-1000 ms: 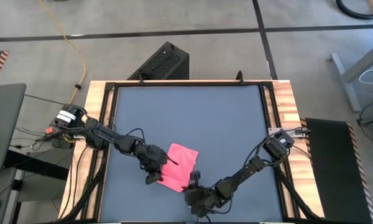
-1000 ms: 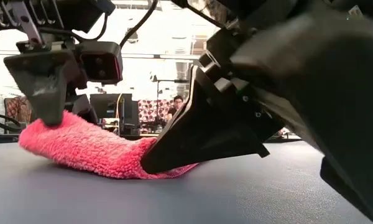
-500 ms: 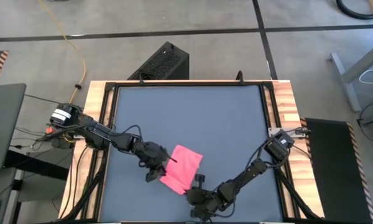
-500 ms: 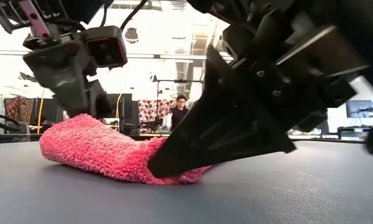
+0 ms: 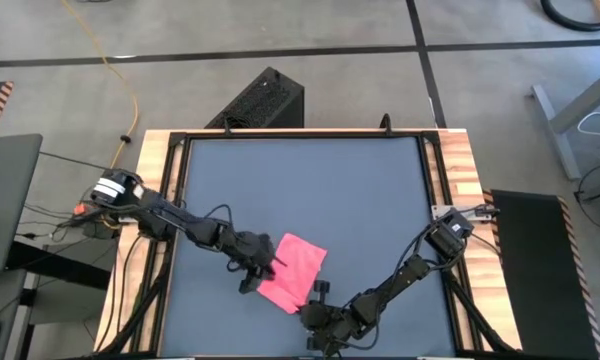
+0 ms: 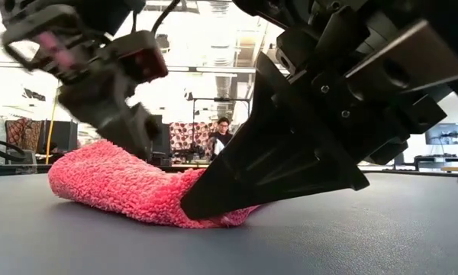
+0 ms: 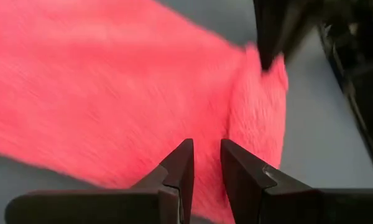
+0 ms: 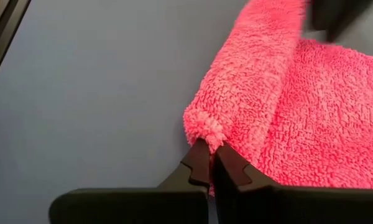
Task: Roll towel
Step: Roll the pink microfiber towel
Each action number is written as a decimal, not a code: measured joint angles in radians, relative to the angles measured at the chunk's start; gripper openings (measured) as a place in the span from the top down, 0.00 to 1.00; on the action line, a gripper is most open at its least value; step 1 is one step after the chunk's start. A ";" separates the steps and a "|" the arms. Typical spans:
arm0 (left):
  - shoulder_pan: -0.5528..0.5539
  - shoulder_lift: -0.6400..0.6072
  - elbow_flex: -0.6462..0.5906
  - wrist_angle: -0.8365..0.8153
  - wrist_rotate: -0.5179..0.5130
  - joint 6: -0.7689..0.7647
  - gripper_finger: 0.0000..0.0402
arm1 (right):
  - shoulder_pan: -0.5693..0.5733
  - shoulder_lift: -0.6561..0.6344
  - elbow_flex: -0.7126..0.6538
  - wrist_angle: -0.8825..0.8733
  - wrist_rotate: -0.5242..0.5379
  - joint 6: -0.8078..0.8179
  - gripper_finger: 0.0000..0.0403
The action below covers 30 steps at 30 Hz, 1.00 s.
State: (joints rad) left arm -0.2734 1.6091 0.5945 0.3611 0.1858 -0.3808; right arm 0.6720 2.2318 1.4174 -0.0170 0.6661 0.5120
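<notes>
Dark grey tabletop (image 5: 310, 190) bears the towel (image 5: 293, 268), lab room behind.

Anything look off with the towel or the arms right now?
Nothing stands out. The towel lies skewed near the table's front edge, its front edge curled into a partial roll. The right end effector pinches one end of the roll; the left end effector hangs above the towel, slightly parted.

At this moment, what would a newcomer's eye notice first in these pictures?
First the bright pink towel on the dark grey table, near its front edge, with one edge curled into a roll. Then the two dark arms meeting at it: the right gripper pinches the rolled end, and the left gripper hangs over the cloth, fingers slightly apart.
</notes>
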 joint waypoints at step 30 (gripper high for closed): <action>-0.245 0.093 0.001 0.017 -0.150 -0.340 0.99 | 0.015 -0.069 -0.076 -0.043 -0.010 0.504 0.95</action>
State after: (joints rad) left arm -0.5185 1.7016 0.5953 0.3783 0.0355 -0.7210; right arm 0.6871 2.1632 1.3417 -0.0598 0.6559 1.0159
